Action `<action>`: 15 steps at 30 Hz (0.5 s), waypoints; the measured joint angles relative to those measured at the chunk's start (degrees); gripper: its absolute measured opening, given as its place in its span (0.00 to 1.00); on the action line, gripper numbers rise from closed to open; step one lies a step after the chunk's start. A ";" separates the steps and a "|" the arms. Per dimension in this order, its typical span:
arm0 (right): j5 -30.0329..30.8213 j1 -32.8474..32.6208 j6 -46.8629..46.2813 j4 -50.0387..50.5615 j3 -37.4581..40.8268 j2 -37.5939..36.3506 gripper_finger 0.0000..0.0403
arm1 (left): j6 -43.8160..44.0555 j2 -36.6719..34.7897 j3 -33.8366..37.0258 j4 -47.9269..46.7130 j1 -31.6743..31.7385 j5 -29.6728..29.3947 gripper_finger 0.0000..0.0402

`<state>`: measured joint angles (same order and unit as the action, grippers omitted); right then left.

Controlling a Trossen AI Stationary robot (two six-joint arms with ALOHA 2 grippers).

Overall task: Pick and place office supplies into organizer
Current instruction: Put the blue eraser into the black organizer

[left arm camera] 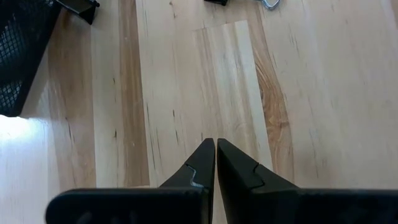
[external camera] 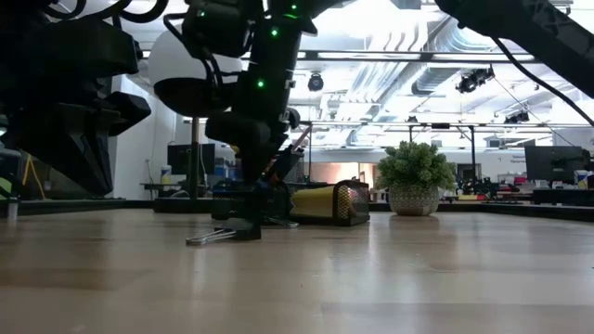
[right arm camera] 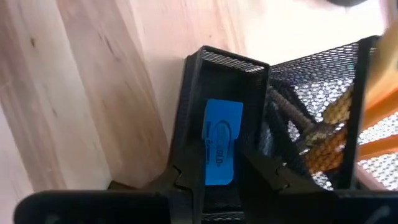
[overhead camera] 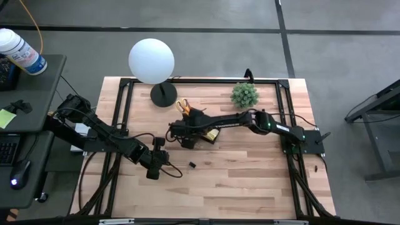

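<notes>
The right gripper (right arm camera: 217, 177) is clamped on the small blue rectangular eraser (right arm camera: 219, 149), hanging directly over a narrow compartment of the black wire-mesh desk organizer (right arm camera: 249, 93). The eraser's long axis runs along the fingers, pointing down into that slot, so the coming move likely turns on how well it lines up with the opening: the compartment lies straight below, and letting go should drop it in. The taller section beside it already holds the yellow-handled scissors (overhead camera: 182, 106) and orange pencils (right arm camera: 379, 118) (their tips crowd the mesh wall). In the high view the organizer sits mid-table, near the right gripper. The left gripper (left arm camera: 215, 163), fingers pressed together and empty, waits over bare wood to the near left; a tiny black clip (overhead camera: 192, 165) lies just right of it.
</notes>
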<state>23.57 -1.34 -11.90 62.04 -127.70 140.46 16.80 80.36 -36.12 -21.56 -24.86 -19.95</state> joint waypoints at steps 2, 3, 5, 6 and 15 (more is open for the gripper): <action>-0.25 0.43 -0.03 0.00 0.00 0.00 0.18 | 0.00 0.00 0.00 -0.02 0.01 -0.02 0.02; -0.64 0.65 -0.02 0.00 -0.02 0.00 0.18 | 0.02 0.00 0.00 -0.02 0.02 -0.01 0.02; -0.85 1.05 0.11 0.07 -0.02 0.00 0.18 | 0.02 0.00 0.00 0.01 0.02 -0.02 0.02; -1.29 1.27 0.23 0.10 -0.02 0.00 0.18 | 0.02 0.00 0.00 0.03 0.00 -0.02 0.02; -3.17 1.76 0.04 0.41 -0.04 0.00 0.18 | 0.02 0.00 0.00 0.01 0.02 -0.02 0.02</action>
<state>20.40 0.42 -11.86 62.45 -127.74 140.46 16.82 80.36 -36.12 -21.56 -24.85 -19.97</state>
